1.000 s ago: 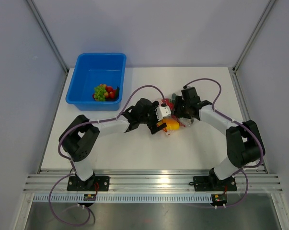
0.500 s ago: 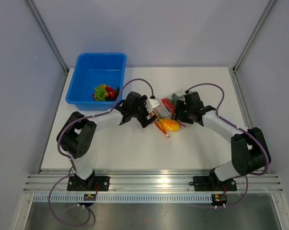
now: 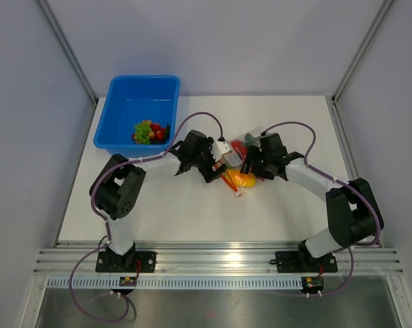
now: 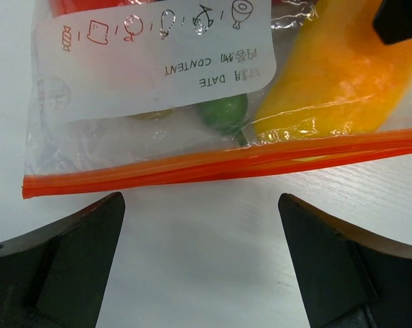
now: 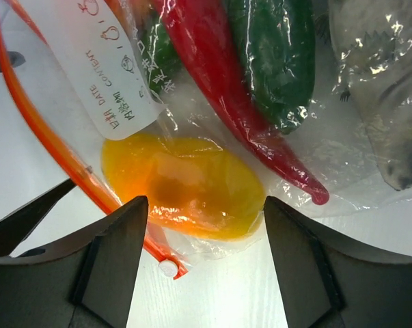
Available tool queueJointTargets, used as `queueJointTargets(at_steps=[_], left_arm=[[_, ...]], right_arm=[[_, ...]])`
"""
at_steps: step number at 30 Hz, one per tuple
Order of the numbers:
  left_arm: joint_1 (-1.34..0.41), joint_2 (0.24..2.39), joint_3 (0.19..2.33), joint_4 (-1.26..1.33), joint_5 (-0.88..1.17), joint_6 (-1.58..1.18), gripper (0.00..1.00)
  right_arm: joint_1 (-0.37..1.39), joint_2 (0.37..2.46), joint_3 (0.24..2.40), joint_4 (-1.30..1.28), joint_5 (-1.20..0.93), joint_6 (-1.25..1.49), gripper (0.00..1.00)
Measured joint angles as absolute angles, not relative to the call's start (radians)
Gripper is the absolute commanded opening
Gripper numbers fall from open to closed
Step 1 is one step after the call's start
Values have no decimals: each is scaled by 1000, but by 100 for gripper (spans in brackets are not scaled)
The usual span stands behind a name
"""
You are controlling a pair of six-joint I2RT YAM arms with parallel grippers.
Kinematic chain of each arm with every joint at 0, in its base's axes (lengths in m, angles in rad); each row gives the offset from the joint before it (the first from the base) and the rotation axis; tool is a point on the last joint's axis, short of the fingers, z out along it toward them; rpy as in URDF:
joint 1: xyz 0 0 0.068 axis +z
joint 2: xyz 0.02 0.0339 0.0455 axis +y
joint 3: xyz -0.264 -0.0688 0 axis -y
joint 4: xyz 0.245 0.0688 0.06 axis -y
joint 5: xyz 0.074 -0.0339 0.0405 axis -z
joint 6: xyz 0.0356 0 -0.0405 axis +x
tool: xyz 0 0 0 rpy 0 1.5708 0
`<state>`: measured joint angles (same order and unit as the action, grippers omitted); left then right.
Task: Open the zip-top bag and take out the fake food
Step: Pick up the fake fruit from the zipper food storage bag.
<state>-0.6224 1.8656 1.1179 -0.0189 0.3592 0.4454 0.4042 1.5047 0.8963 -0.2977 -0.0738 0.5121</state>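
The zip-top bag lies flat mid-table, its orange-red zip strip parted and its white label facing up. Fake food shows through the plastic: a yellow-orange pepper, a red chili, a green piece and a grey fish. My left gripper is open on the bare table, just short of the zip strip. My right gripper is open over the bag's corner, one finger on each side of the pepper. The white zip slider lies by its left finger.
A blue tub stands at the back left with green grapes and red pieces in it. In the top view my left gripper and right gripper face each other across the bag. Frame posts and walls enclose the table.
My right gripper's jaws have spread wider over the pepper. My left gripper backed off the bag to the left, then came back up to the zip strip.
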Motion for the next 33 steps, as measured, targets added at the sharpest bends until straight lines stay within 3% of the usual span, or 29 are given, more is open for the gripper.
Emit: queueJointTargets(at_steps=[14,19,26,33], left_arm=[[-677,1888,1161,-20,363,435,99],[-695,1888,1161,-22,365,446,99],[-703,1888,1161,-25,371,449,99],[-743,1895,1161,-29,377,471,99]], right_arm=[[406,1607,941,-232,-99,521,50],[406,1624,954,-220,-96,519,33],[406,1648,963,-206,-97,516,23],[406,1684,976,-208,-101,516,20]])
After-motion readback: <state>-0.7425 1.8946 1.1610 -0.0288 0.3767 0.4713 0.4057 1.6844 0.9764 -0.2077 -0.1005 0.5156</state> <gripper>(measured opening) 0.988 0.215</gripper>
